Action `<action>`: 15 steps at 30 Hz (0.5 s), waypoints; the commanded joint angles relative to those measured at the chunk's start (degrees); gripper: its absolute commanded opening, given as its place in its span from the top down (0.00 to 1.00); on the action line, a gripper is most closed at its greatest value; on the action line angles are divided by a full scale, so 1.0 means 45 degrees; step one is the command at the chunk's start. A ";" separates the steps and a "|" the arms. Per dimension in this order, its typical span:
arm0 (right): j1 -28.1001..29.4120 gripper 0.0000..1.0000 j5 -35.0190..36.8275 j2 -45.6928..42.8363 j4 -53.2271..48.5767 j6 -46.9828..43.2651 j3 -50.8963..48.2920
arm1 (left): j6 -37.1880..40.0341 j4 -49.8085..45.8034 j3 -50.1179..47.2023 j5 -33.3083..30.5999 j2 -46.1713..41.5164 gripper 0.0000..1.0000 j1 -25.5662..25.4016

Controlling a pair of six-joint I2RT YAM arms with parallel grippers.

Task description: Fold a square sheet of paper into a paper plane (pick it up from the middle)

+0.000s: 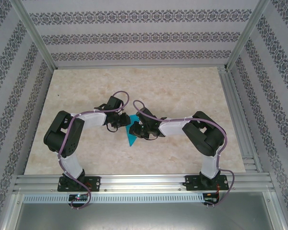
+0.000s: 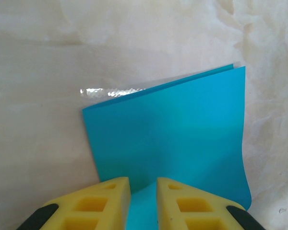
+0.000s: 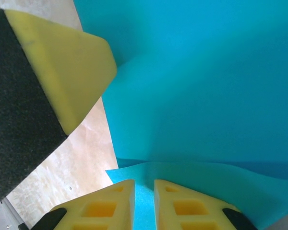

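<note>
My left claw [image 2: 143,186] is nearly closed, not yet pinching the folded blue paper [image 2: 173,129]; my right claw [image 3: 144,188] is part open at another edge, over the table [image 1: 192,91].

No legible txt or labels anywhere

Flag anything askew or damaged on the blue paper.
The square sheet of paper is folded, but its layers are offset: a thin strip of one layer peeks past the far edge in the left wrist view. Its near right corner curls.
</note>
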 commanded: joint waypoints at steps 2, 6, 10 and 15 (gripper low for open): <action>-0.0059 0.83 0.0599 0.0235 -0.0597 -0.0357 -0.0122 | 0.0079 -0.0651 0.0036 -0.0307 0.0112 0.76 -0.0145; -0.0059 0.83 0.0746 0.0184 -0.0659 -0.0371 -0.0132 | 0.0076 -0.0619 0.0039 -0.0313 0.0213 0.76 -0.0136; -0.0040 0.84 0.0915 0.0119 -0.0677 -0.0283 -0.0172 | 0.0046 -0.0656 0.0068 -0.0303 0.0441 0.76 -0.0135; -0.0118 0.83 0.1158 -0.0029 -0.0554 -0.0327 -0.0304 | 0.0028 -0.0648 0.0056 -0.0302 0.0375 0.76 -0.0135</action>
